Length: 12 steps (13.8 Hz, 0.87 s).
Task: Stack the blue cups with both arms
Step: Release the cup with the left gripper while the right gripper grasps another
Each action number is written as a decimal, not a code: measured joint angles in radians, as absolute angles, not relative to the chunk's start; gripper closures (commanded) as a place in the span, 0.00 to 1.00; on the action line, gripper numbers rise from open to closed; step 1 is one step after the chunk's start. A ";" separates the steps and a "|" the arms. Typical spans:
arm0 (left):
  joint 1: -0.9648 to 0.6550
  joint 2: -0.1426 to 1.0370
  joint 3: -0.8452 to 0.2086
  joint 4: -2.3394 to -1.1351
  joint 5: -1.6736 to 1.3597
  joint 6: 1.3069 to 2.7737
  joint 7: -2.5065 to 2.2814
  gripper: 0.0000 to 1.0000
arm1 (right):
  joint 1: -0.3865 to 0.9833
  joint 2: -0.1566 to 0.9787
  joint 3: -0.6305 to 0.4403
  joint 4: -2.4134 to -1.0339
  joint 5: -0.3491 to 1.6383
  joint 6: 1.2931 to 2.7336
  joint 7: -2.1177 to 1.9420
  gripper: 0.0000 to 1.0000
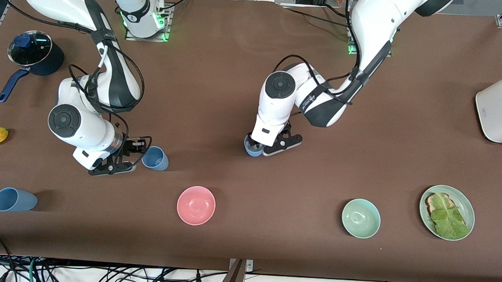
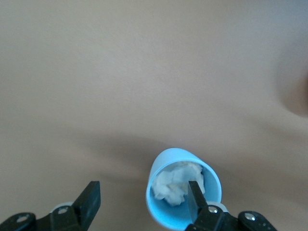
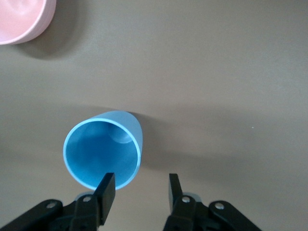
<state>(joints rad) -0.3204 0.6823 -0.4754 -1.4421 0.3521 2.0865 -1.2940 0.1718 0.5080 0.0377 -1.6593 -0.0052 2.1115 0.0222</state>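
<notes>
1. The left gripper [image 2: 143,199] has its jaws spread wide at the middle blue cup [image 1: 253,147]: one finger [image 2: 195,195] hangs above the rim and the other stands clear of the wall, so nothing is clamped.
2. That cup stands upright mid-surface with crumpled white paper [image 2: 175,185] in it.
3. The right gripper [image 3: 141,192] has its jaws partly apart and empty, still above a second blue cup [image 3: 103,151]. One finger [image 3: 107,187] is over the rim edge; the other is off the cup.
4. This second cup sits toward the right arm's end of the surface, farther from the front camera than the pink bowl [image 1: 196,205].
5. A third blue cup [image 1: 14,199] lies on its side near that end, nearer the camera and well apart from both arms.
6. The step in hand looks like securing a cup in the right gripper. To do it well, that gripper should pinch the wall between one inner and one outer finger, squarely and well below the rim.
7. The paper-filled cup would probably serve best as the base, since its contents may block nesting.
</notes>
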 measured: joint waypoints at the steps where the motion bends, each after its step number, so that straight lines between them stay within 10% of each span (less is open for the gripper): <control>1: -0.320 0.661 -0.477 -1.420 0.337 2.035 -1.277 0.01 | 0.172 0.514 0.038 -1.664 -0.005 2.125 0.022 0.47; 12: -0.304 0.481 -0.472 -1.255 0.312 1.776 -1.136 0.00 | 0.172 0.559 0.038 -1.673 0.006 2.175 0.023 0.72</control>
